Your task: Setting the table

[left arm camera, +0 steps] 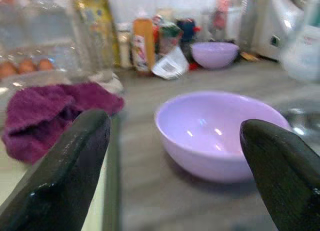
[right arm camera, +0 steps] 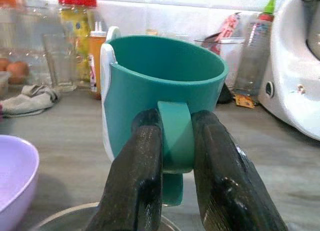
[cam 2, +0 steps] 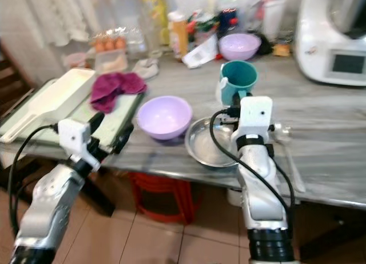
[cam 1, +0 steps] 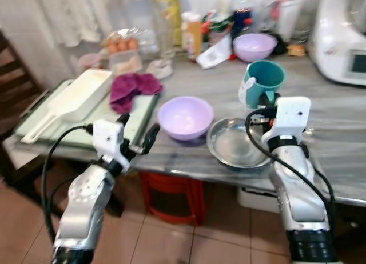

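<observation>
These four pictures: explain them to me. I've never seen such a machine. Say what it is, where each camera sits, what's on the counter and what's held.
It is a humanoid robot with two silver arms, each ending in two black fingers. The two wide pictures come from its head, looking down at a grey counter. The other two come from cameras on its wrists, looking along the fingers.

On the counter lie a lilac bowl, a steel dish, a purple cloth on a green tray, and a second lilac bowl at the back among bottles.

The right gripper pinches the handle of a teal mug, held above the steel dish. The left gripper is open, pointing at the near lilac bowl.
</observation>
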Robot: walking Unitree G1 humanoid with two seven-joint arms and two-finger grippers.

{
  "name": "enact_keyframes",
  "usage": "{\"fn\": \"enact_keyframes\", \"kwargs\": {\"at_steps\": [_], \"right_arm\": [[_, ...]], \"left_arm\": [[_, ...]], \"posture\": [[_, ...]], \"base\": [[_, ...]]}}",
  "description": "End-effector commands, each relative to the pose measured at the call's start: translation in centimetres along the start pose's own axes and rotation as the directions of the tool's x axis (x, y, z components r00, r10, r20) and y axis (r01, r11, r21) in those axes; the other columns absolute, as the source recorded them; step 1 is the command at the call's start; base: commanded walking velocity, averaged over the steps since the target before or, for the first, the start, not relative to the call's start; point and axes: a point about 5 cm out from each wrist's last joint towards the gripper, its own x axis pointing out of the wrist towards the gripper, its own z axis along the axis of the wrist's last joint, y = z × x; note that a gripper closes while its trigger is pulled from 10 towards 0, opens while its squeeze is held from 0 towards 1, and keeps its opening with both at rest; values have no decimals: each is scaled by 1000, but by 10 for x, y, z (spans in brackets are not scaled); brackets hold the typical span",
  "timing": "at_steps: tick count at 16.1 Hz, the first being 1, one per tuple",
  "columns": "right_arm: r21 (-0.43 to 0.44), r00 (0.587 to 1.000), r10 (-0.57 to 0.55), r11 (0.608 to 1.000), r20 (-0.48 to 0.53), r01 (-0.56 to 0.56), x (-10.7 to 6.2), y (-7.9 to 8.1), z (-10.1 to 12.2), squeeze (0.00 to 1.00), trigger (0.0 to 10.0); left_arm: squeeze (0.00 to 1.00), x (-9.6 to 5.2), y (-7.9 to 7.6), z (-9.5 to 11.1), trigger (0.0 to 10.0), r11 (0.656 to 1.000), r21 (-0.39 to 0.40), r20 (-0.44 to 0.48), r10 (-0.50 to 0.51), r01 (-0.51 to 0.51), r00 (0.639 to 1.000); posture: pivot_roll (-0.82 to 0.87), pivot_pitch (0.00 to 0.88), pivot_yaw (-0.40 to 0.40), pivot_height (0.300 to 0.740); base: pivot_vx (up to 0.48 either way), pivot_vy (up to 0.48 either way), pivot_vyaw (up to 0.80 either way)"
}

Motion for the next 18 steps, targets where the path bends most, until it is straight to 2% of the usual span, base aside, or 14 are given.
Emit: {"fn": "enact_keyframes", "kwargs": {"at_steps": [1,5,9,12,15,18], "right_arm": [[-4,999,-21,1000,39,21,6,-8,12,0,10000],[-36,999,-49,998,17,50,15,-25,13,0,10000],[-8,997,-22,1000,-80,21,27,-37,2,0,10000],[-11,994,-6,1000,-106,5,36,-42,0,0,10000],[11,989,39,999,-143,-37,49,-38,-4,0,10000],[11,989,39,999,-143,-37,49,-38,-4,0,10000]], "left_arm": [[0,-8,-4,6,10000,997,11,3,-78,78,997],[0,-26,-15,1,10000,973,2,-47,-228,229,972],[0,-27,-21,0,10000,948,-16,-66,-318,318,946],[0,-26,-23,0,10000,937,-18,-70,-350,350,934],[0,-26,-24,-2,10000,933,-27,-72,-360,359,930],[0,-26,-24,-2,10000,933,-27,-72,-360,359,930]], "posture": [[-186,99,79,740],[-186,112,73,740],[-190,126,71,740],[-195,135,70,740],[-194,145,70,740],[-194,145,70,740]], "base": [[0,0,0],[0,0,0],[0,0,0],[0,0,0],[0,0,0],[0,0,0]]}}
